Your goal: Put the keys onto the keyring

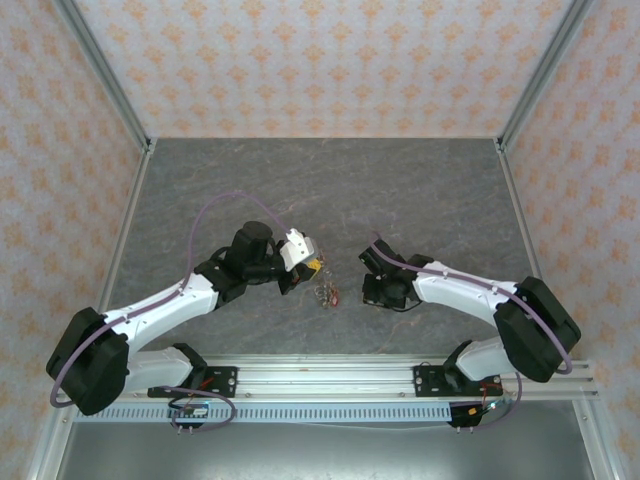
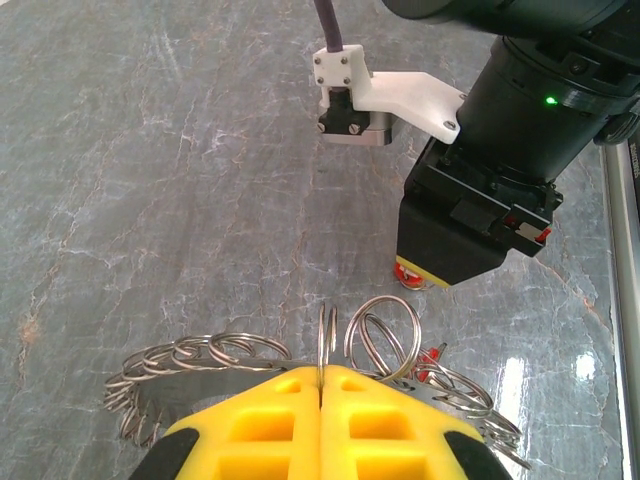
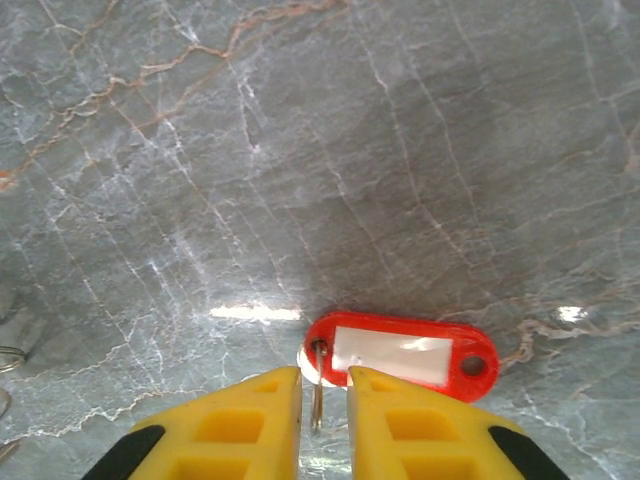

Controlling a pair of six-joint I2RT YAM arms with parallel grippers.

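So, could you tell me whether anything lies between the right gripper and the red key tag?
Nothing visible: the red key tag lies on the table at the right gripper, its small ring inside the gap between the fingers.

In the left wrist view the middle of the keyring lay hidden behind the closed left pincer. Which of its loops the fingers pinched could not be told. From above, between the two grippers, it was too small to make out its parts. In the right wrist view the right pincer covered the red tag's lower edge; whether its narrowly parted fingers gripped the tag's small ring could not be told. Wire loops at the left were cut off.
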